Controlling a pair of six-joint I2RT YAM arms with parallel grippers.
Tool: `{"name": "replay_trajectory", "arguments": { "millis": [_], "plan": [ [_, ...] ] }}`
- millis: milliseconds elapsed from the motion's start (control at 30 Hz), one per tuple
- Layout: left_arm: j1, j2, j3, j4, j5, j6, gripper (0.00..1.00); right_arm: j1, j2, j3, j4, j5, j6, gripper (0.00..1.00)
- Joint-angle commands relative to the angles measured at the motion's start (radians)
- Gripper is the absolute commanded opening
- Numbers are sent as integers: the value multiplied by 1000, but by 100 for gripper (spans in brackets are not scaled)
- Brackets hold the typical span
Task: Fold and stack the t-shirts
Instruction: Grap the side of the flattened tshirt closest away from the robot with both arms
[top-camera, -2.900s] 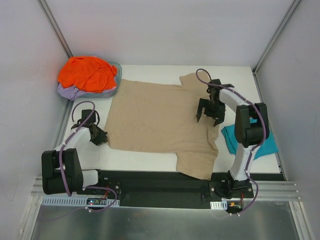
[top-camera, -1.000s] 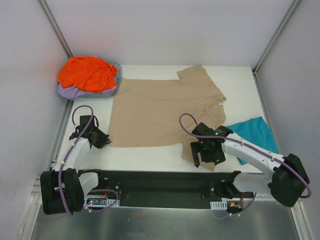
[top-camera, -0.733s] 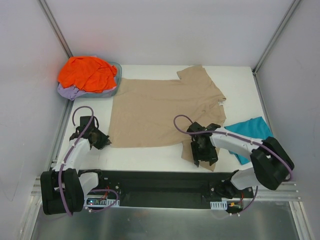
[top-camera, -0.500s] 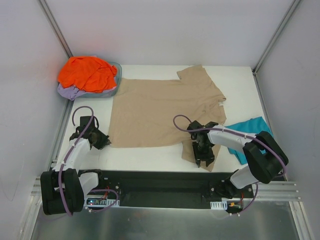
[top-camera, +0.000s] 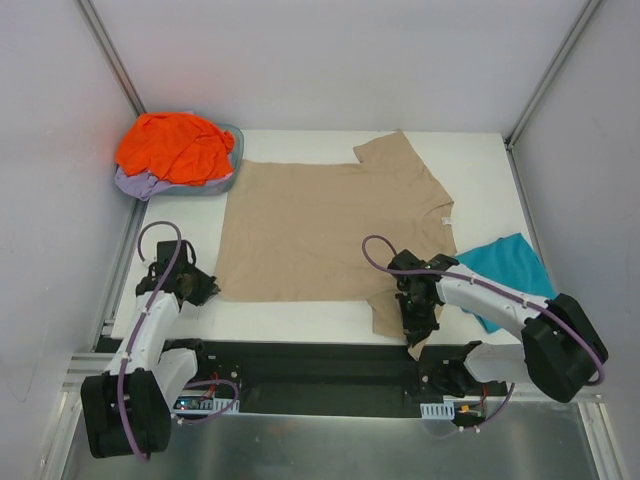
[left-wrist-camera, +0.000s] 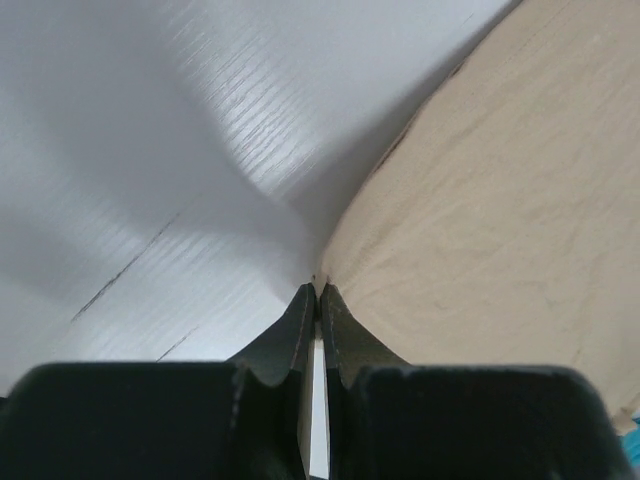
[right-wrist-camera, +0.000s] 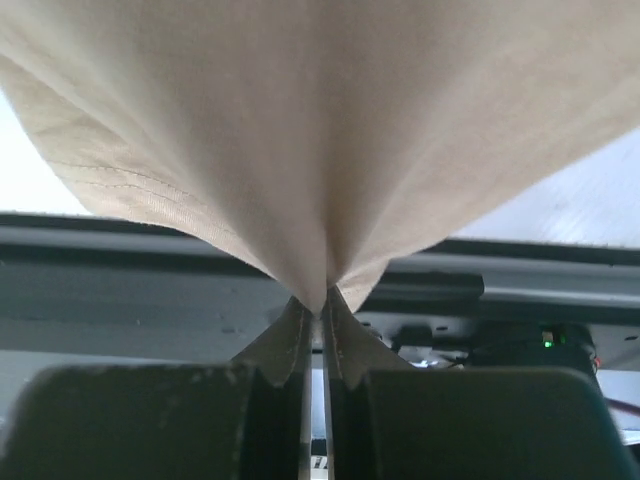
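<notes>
The tan t-shirt (top-camera: 320, 220) lies spread flat across the middle of the table, sleeves to the right. My left gripper (top-camera: 207, 291) is shut on its near left corner; in the left wrist view the fingertips (left-wrist-camera: 317, 292) pinch the tan hem (left-wrist-camera: 500, 180) against the white table. My right gripper (top-camera: 417, 322) is shut on the shirt's near sleeve at the table's front edge. The right wrist view shows tan cloth (right-wrist-camera: 320, 130) bunched into the closed gripper (right-wrist-camera: 322, 305). A teal t-shirt (top-camera: 507, 264) lies at the right. Orange (top-camera: 175, 145) and lavender (top-camera: 133, 183) t-shirts are piled at the back left.
The teal-grey basin (top-camera: 231, 168) under the orange and lavender pile sits in the back left corner. A black rail (top-camera: 300, 365) runs along the near table edge between the arm bases. Grey walls enclose the table on three sides.
My right gripper came down from open over the near sleeve, shut on it and drew it a little toward the front edge. The left gripper stayed shut on the corner.
</notes>
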Motion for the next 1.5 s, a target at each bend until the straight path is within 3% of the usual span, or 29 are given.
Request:
{"name": "replay_trajectory", "arguments": {
  "millis": [0, 233, 433, 833, 1467],
  "plan": [
    [-10, -70, -44, -102, -28, -45, 0, 23, -85, -17, -136, -33, 61, 1],
    [-8, -121, -35, -148, -12, -61, 0, 36, -125, 57, -215, 25, 29, 1],
    [-10, -115, 51, -148, -2, -67, 0, -32, -104, 216, -256, 137, -38, 1],
    [-16, 112, 250, -84, 29, -71, 0, -277, 69, 587, -325, 252, -225, 1],
    [-49, 528, 528, -11, -20, -82, 0, -385, 527, 1115, -336, 304, -500, 1]
  ]
}}
